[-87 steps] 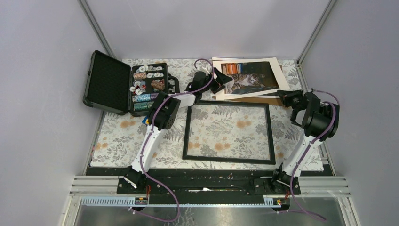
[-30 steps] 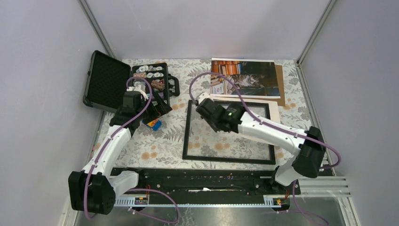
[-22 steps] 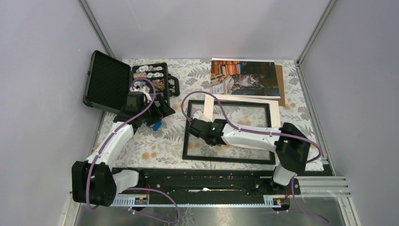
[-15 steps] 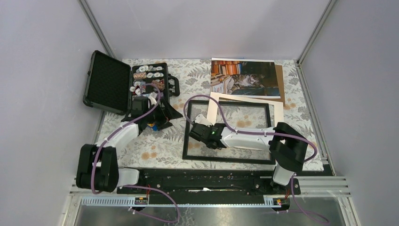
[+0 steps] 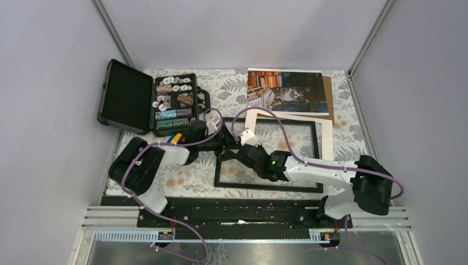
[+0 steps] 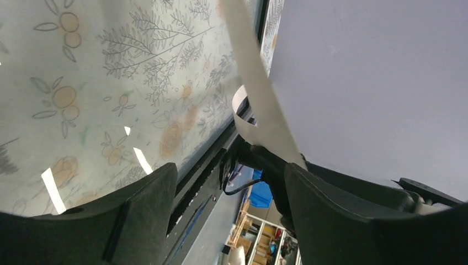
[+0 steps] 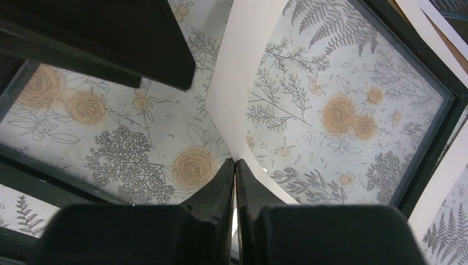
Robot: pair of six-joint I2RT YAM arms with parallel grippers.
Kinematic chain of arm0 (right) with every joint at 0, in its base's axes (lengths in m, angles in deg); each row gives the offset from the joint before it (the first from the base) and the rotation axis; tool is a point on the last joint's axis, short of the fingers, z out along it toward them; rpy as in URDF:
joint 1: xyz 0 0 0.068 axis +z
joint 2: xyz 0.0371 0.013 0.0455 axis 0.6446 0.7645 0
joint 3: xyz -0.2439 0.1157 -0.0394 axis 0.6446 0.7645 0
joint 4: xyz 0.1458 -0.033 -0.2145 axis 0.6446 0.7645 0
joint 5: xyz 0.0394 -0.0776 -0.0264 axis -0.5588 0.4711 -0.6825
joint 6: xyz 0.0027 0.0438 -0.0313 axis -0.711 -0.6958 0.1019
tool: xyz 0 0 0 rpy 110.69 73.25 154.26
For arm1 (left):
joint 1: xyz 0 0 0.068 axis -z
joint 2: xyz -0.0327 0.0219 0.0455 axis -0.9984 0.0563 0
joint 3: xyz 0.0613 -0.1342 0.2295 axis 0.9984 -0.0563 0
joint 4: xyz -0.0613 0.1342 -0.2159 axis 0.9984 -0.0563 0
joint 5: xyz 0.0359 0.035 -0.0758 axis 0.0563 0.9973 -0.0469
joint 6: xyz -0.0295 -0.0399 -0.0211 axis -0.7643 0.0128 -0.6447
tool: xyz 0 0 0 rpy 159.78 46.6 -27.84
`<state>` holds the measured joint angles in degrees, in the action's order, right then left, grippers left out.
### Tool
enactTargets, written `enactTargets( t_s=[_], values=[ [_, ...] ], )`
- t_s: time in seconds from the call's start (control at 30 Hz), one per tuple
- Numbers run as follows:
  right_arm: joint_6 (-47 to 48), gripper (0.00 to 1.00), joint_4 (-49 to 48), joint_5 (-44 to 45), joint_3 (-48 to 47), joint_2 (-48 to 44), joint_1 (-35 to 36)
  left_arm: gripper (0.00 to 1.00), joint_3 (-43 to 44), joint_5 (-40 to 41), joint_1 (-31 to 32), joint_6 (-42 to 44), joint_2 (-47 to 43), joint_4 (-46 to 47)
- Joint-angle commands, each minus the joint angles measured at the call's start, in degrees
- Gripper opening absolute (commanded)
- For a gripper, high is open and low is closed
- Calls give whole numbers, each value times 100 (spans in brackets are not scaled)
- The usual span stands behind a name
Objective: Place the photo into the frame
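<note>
Photo (image 5: 287,91) is laid beyond the frame (image 5: 248,185). The mat (image 7: 232,83) is clamped in the right gripper (image 7: 234,171) over the frame; the left gripper (image 6: 229,172) is spread apart.

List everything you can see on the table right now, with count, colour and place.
photo: 1, orange and blue cat print, far right, on the backing board
backing board: 1, brown, under the photo
mat: 1, cream, askew over the frame, one corner raised
frame: 1, black, centre
case: 1, black, open, far left
chips: many, mixed colours, in the case
small item: 1, blue, yellow and red, near the case; cannot tell what
tablecloth: 1, grey and orange floral, covers the table
left claw: 1, black, open, at the frame's far left corner
right claw: 1, black, shut on the mat's corner
</note>
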<state>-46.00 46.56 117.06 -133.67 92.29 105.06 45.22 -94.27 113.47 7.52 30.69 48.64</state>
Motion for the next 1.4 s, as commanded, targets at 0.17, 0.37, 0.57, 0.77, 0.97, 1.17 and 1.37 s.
enactTargets(
  t_s=[0.17,0.37,0.57,0.77,0.97,1.17,1.37],
  values=[
    [-255,9,-478,-124,542,-644,7,67,599,360,668,-877,604,1252],
    [-297,10,-471,-37,698,-828,11,71,115,1240,649,-874,-197,607],
    [-307,10,-473,-65,694,-938,11,94,418,1156,677,-1000,-127,470],
    [-331,12,-452,-19,702,-1005,9,75,1002,1147,861,-719,308,-144],
    [-410,15,-425,-12,801,-1045,11,49,1726,1358,1085,-122,564,-893],
    [-495,24,-186,260,779,-1128,11,17,2414,1501,1311,638,842,-1738],
    [-1156,64,567,935,658,-1893,12,0,3423,1692,1623,1800,1007,-2842]
  ],
)
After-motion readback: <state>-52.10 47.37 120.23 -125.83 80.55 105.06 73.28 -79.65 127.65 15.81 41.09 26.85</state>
